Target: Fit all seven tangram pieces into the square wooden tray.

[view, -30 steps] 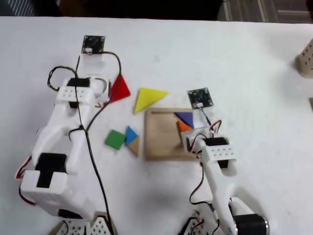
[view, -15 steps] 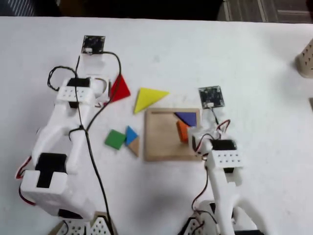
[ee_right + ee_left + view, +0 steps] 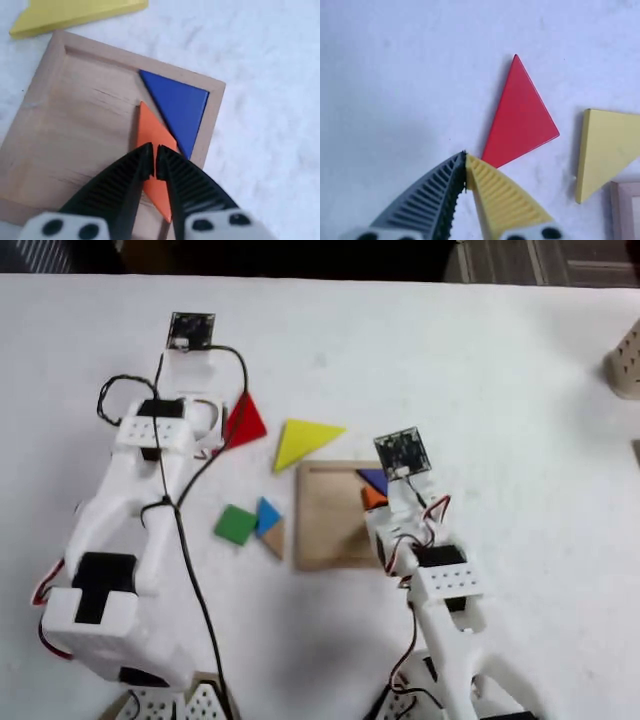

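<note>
**Two pieces in the tray, five out on the table**

Found the left gripper [image 3: 465, 161] clenched, ribbed tips pressed together on nothing, right at the near corner of the red triangle [image 3: 520, 117]. Saw that triangle flat on the white table [image 3: 500, 370], long axis running away from the jaws, sharp tip aimed at the far edge.

Noted the green square [image 3: 235, 524] nearer the arms, well apart from both grippers, with the light-blue triangle [image 3: 266, 515] touching its right side and the tan triangle [image 3: 275, 537] tucked just under that one.

Saw the yellow triangle [image 3: 303, 438] right of the red one and apart from it, just beyond the far left corner of the tray [image 3: 320, 515]; square corner turned to the far left, long edge facing the tray.

Found the tray's left part bare wood. Spotted the orange parallelogram [image 3: 155, 135] flat in the right part, long axis running far to near, one short side facing the long edge of the blue triangle [image 3: 177, 102]. Saw the blue triangle in the far right corner, short sides along the rim.

Saw the right gripper [image 3: 154, 152] directly over the orange piece's middle, black jaws drawn nearly together with a thin slit between, gripping nothing; could not tell whether the tips touched the piece.
</note>
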Controlling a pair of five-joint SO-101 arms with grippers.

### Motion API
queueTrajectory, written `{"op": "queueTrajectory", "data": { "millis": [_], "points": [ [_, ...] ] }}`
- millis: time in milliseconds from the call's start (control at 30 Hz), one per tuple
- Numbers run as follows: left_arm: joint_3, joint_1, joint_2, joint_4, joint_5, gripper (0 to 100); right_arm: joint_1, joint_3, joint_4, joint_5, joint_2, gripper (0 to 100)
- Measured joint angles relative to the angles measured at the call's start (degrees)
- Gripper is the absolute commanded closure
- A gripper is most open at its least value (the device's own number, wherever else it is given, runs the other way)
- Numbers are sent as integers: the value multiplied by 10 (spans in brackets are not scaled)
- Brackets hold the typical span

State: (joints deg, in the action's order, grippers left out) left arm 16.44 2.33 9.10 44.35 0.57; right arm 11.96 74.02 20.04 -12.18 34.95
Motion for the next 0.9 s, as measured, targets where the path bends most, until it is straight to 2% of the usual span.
{"op": "queueTrajectory", "data": {
  "millis": [133,300,900],
  "points": [
    [0,0,0,0,0,978,2,-17,-22,-4,-67,981],
    [0,0,0,0,0,978,1,-80,13,-4,-134,981],
    [0,0,0,0,-2,977,-40,-104,125,-6,-116,981]
  ]
}}
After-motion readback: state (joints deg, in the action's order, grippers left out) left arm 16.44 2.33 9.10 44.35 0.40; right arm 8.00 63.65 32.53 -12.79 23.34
